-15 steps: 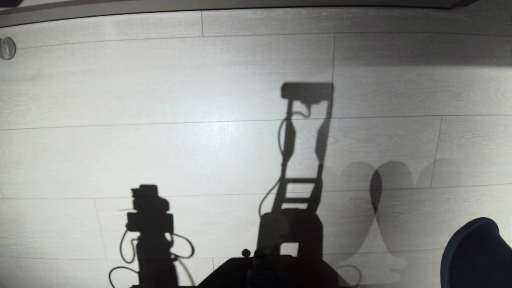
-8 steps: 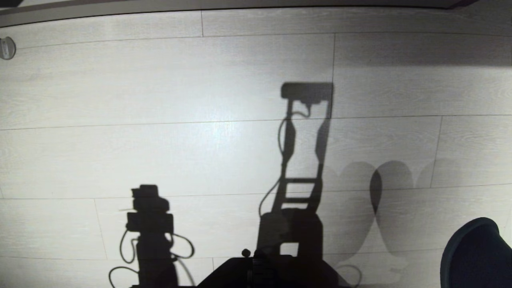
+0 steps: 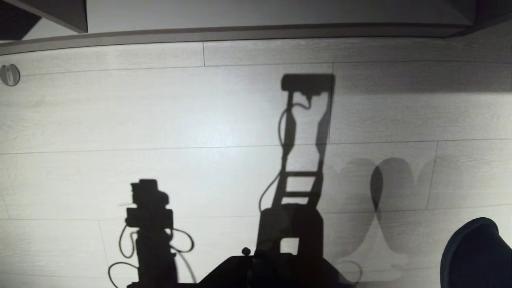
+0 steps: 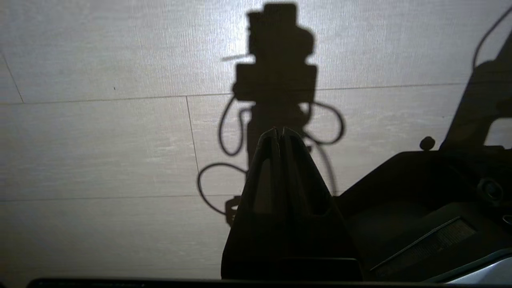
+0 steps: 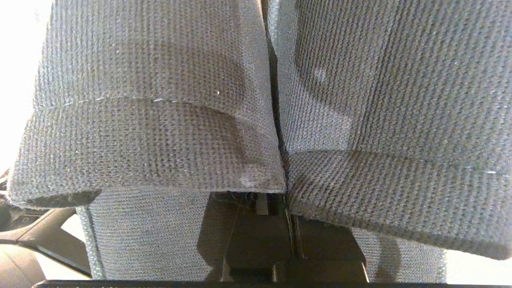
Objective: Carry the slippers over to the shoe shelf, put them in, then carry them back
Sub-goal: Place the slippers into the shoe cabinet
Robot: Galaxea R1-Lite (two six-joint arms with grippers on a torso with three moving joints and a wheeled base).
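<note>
Right claw (image 5: 280,200) clenched on the slippers (image 5: 160,120): the right wrist view is filled with the two blue knit slippers pressed side by side, inner edges meeting at frame centre, claw body dark at bottom centre. In the head view a dark rounded slipper toe (image 3: 476,256) pokes in at the lower right corner, above the floor (image 3: 160,120); the pair's double shadow lies just left of it. Left claw (image 4: 280,134) clenched, fingers (image 4: 269,160) pressed together and holding nothing, at centre of the left wrist view over pale floor planks. Robot base (image 3: 264,274) dark at bottom centre of the head view. Skirting strip (image 3: 240,34) runs across the top; furniture edge (image 3: 52,14) at upper left. Small round disc (image 3: 9,75) on the floor at left edge.
</note>
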